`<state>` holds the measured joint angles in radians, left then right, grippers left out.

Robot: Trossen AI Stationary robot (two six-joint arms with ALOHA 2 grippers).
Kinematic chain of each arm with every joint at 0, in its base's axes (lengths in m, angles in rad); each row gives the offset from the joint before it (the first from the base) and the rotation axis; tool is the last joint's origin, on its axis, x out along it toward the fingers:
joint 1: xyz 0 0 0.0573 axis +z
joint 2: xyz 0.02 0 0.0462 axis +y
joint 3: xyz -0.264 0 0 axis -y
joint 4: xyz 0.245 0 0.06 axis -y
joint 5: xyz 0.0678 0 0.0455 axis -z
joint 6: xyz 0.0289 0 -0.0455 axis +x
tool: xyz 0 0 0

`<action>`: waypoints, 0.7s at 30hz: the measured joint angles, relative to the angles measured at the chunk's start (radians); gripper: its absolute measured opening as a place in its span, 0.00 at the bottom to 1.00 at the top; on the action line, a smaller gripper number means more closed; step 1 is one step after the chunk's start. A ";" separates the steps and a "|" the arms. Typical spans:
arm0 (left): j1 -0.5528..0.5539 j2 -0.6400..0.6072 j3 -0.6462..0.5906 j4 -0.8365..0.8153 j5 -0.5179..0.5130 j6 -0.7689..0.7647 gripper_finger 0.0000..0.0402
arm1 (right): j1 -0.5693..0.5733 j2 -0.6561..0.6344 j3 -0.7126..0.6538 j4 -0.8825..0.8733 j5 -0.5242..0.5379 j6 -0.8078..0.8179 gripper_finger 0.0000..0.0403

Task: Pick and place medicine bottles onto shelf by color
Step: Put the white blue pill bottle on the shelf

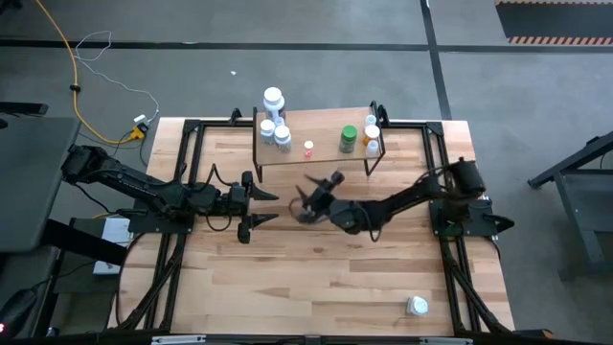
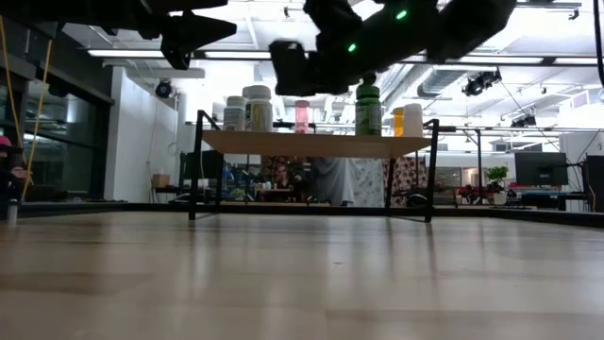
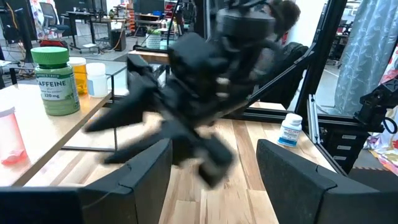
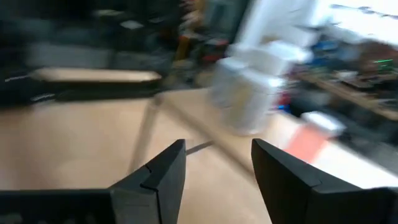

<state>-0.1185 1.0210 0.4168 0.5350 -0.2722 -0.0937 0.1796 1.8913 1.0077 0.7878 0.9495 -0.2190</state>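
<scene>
The shelf [image 1: 316, 144] stands at the table's far middle on black legs. On it stand white bottles [image 1: 275, 129] at its left end, a red bottle [image 1: 308, 149], a green bottle [image 1: 348, 140], and an orange bottle [image 1: 372, 134] with white ones at its right end. One more white bottle [image 1: 418, 306] stands on the table at the near right. My right gripper [image 1: 308, 196] is open and empty, in the air just in front of the shelf; its wrist view [image 4: 217, 168] is blurred. My left gripper [image 1: 263, 207] is open and empty, to the left of it.
Black frame rails [image 1: 450, 278] run along the table's left and right sides. The two grippers are close together in front of the shelf. In the left wrist view my right gripper [image 3: 186, 112] fills the middle. Bare tabletop [image 1: 316, 278] lies toward the near edge.
</scene>
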 joint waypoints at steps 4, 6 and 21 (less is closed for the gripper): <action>0.000 0.000 0.000 -0.001 0.000 -0.002 0.56 | 0.039 -0.106 0.000 -0.363 -0.281 0.232 0.43; 0.000 0.000 0.000 -0.007 0.000 -0.005 0.56 | 0.051 -0.163 0.000 -0.568 -0.477 0.368 0.43; 0.000 0.000 0.000 -0.008 0.000 -0.008 0.56 | 0.380 -0.424 0.000 -1.458 -1.079 1.278 0.43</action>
<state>-0.1184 1.0210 0.4168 0.5274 -0.2718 -0.1017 0.5593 1.4675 1.0077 -0.6701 -0.1292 1.0595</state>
